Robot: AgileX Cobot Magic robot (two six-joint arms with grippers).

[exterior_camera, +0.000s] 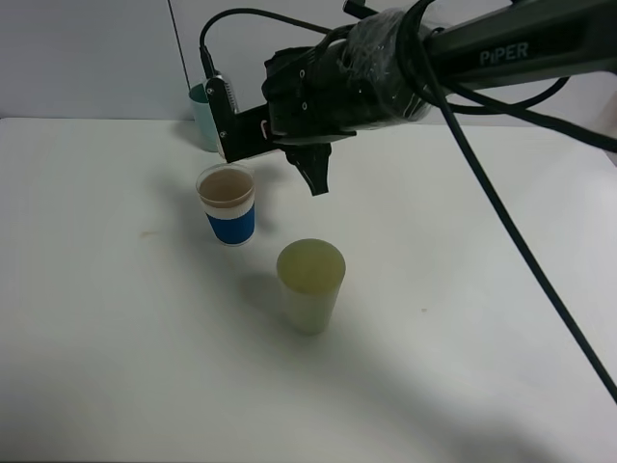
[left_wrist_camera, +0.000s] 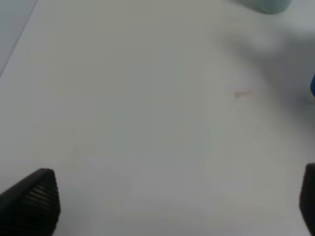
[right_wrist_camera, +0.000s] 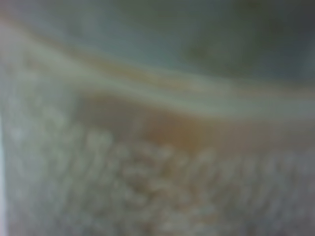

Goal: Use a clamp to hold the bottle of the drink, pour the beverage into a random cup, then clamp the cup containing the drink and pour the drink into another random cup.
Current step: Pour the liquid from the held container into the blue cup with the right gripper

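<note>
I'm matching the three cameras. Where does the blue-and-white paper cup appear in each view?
Exterior high: the blue-and-white paper cup stands left of centre, brown drink inside.
Left wrist: only a blue sliver of it, cut off by the frame edge.
Right wrist: too blurred to tell; a pale ribbed surface, possibly its band, very close.
Shared landmark: the teal cup, in the exterior and left wrist views.

Three cups stand on the tabletop (exterior_camera: 463,386). One is a blue-and-white paper cup (exterior_camera: 229,220) near the middle, one is a pale green cup (exterior_camera: 310,289) a little closer to the front edge, and one is a teal cup (exterior_camera: 201,121) at the back edge. Only one of the three, the paper cup, shows brown drink (exterior_camera: 226,186) inside. One black robot arm (exterior_camera: 482,53) shows above the tabletop. One small reddish mark (left_wrist_camera: 241,94) spots the surface.
</note>
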